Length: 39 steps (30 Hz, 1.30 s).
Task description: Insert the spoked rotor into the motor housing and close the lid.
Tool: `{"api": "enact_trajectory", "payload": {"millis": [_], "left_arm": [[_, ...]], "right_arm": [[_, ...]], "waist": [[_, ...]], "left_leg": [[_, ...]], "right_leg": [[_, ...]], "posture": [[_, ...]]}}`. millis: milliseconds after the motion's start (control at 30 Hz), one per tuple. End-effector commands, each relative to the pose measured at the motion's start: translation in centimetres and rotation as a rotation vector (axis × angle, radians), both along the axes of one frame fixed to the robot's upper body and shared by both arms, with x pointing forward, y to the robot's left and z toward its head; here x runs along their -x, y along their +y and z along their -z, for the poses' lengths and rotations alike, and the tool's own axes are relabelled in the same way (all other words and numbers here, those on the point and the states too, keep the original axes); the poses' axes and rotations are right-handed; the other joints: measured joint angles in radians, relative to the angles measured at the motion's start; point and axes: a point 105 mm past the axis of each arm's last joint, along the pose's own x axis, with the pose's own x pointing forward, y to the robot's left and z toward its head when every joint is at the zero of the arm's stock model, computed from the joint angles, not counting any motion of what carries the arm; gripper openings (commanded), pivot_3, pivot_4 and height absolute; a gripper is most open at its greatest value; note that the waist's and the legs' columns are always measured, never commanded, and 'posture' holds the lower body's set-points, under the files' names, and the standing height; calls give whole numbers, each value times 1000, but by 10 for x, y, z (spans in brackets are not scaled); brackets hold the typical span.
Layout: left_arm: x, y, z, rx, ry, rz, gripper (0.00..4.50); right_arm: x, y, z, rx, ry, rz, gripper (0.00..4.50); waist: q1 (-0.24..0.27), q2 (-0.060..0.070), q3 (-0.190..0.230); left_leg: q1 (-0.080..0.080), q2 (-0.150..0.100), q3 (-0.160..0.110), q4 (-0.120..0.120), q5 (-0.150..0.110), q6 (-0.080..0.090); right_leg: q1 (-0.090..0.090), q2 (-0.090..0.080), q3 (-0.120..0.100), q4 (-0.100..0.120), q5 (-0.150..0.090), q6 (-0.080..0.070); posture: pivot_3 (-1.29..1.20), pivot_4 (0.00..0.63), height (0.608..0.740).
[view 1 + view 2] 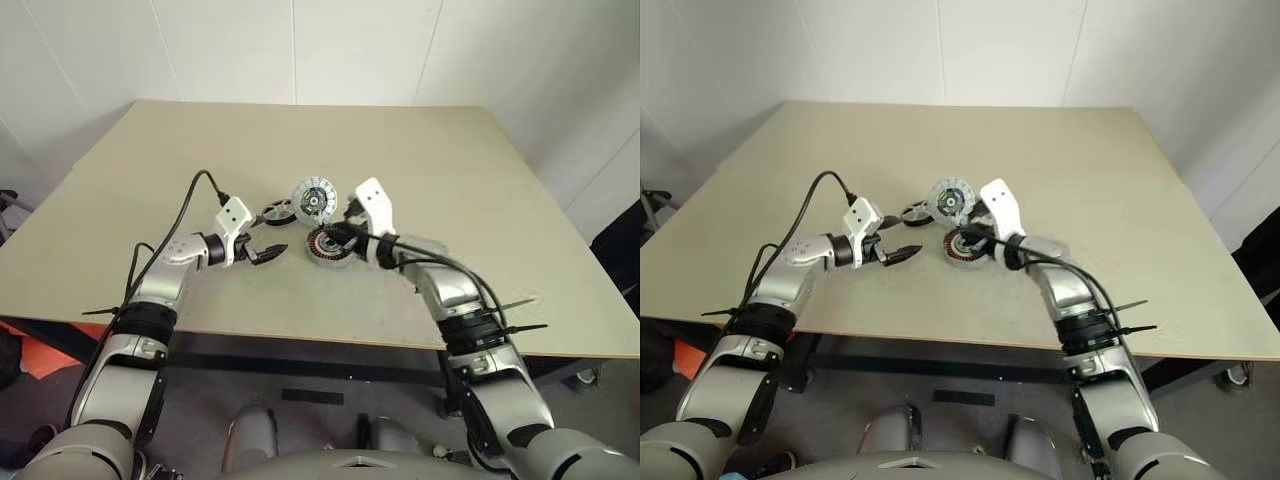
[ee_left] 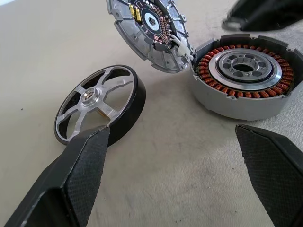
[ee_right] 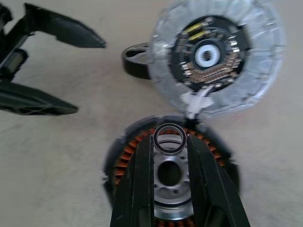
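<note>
My right pincer (image 3: 170, 144) pinches a small ring above the open motor housing (image 2: 241, 78) on the desk (image 1: 450, 160); left pincer (image 2: 175, 175) gapes empty. Next: set the ring down.

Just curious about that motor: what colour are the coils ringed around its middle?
Copper-orange windings circle the silver centre of the motor housing; the left wrist view shows them best.

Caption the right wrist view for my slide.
Right fingers pinch a small dark washer ring above the copper-wound round motor housing.
</note>
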Motion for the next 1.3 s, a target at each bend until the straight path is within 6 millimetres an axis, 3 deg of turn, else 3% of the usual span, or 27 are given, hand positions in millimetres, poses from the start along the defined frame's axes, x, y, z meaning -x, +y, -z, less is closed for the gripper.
{"api": "enact_trajectory", "payload": {"millis": [33,800,1200,1300], "left_arm": [[-5,0,-14,9,-51,-10,4500],[-8,-2,-15,0,-74,-28,4500],[-7,-1,-15,-4,-80,-30,4500],[-7,-1,-15,-5,-81,-31,4500]], "right_arm": [[1,6,-9,17,-42,-22,682],[-9,-20,14,88,-3,42,682],[-9,-26,12,89,-6,50,682],[-5,-24,10,92,-16,30,1698]], "waist": [[1,0,0],[0,-1,0],[1,-1,0],[1,-1,0]], "left_leg": [[0,0,0,0,0,0],[3,-1,0,-1,1,-2],[8,-1,0,-1,1,-2],[7,-1,0,-1,1,-2]], "right_leg": [[0,0,0,0,0,0],[2,0,0,0,0,0],[6,0,1,2,0,0],[6,0,1,2,0,0]], "posture": [[0,0,740],[0,0,740],[0,0,740],[0,0,740]]}}
